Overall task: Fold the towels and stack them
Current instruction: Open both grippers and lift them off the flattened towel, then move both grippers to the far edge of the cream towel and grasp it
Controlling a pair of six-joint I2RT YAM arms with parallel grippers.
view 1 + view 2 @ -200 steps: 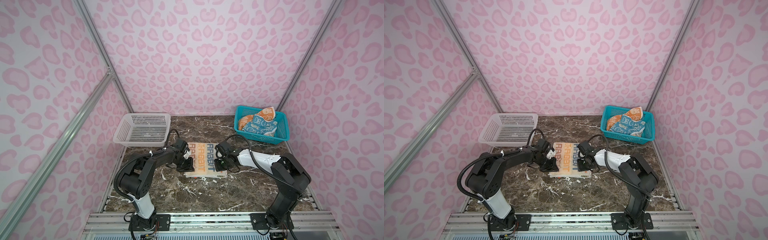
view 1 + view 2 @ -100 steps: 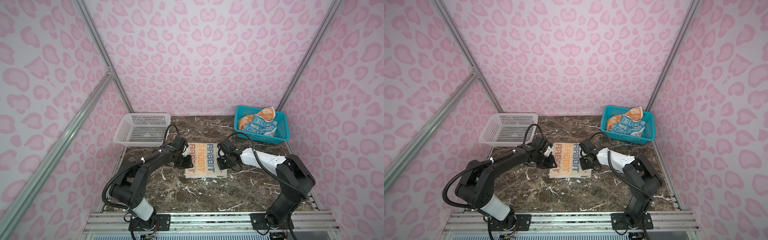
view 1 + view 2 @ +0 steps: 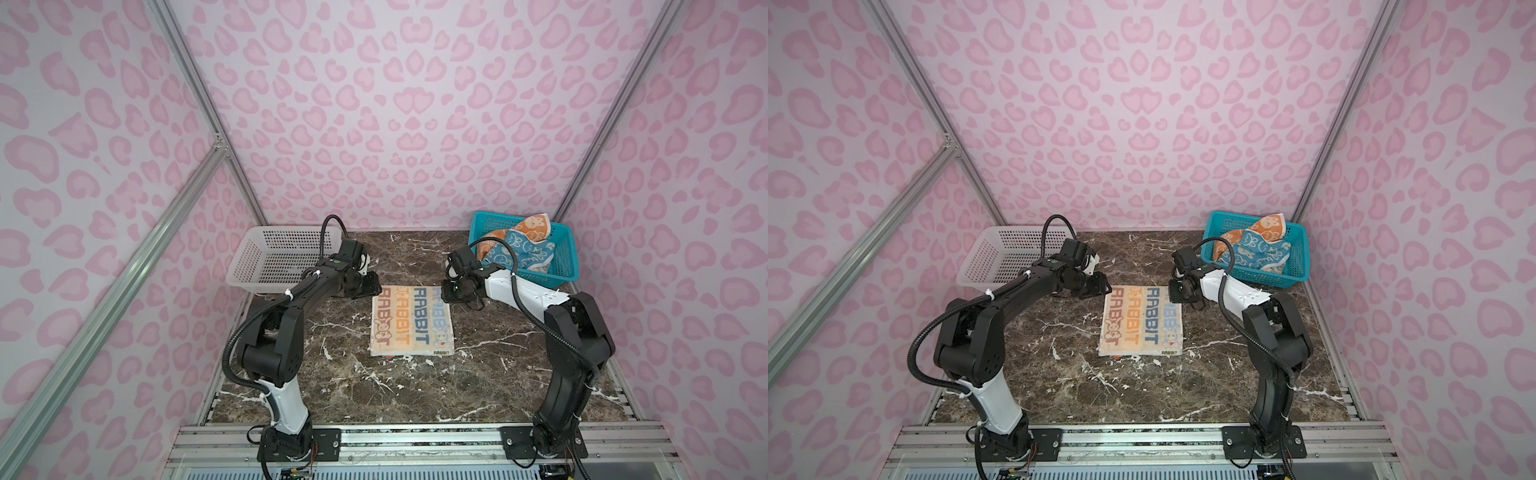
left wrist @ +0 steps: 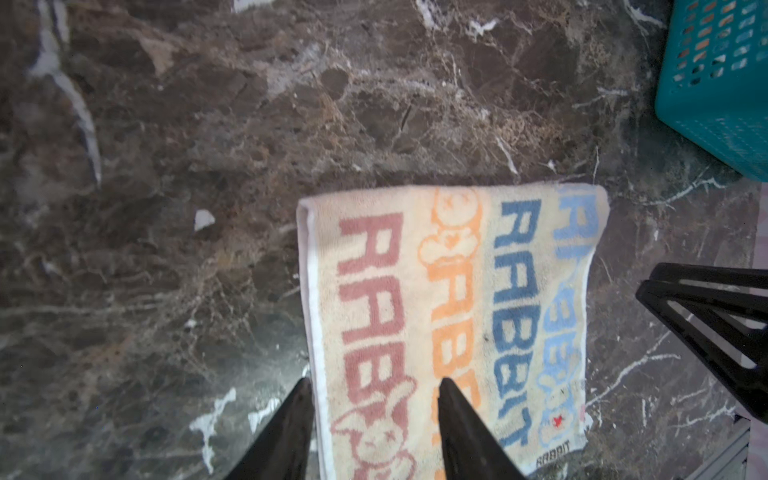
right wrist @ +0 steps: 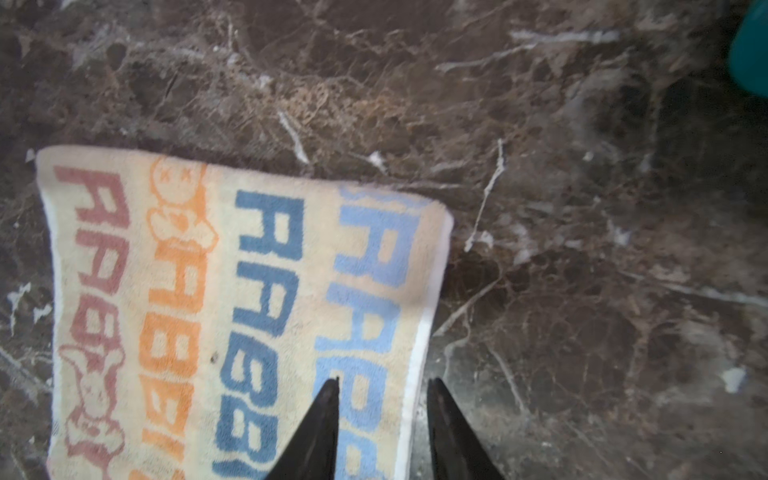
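The cream RABBIT towel point(image 3: 411, 320) point(image 3: 1142, 320) lies flat and folded in the middle of the marble table. At its far left corner my left gripper point(image 3: 372, 289) point(image 4: 374, 380) is open, its fingers straddling the towel's point(image 4: 449, 291) white hem. My right gripper point(image 3: 446, 293) point(image 5: 383, 379) is open at the far right corner, one finger over the towel point(image 5: 249, 291) and one over bare marble. The blue towel point(image 3: 525, 253) and the orange towel point(image 3: 536, 226) lie crumpled in the teal basket point(image 3: 567, 270).
An empty white basket point(image 3: 274, 257) stands at the back left, close behind my left arm. The teal basket point(image 4: 715, 83) sits at the back right, just behind my right wrist. Pink patterned walls enclose the table on three sides.
Both grippers have opened and let go of the cream towel. They have shifted from its sides toward its far corners. The towel stays flat where it was.
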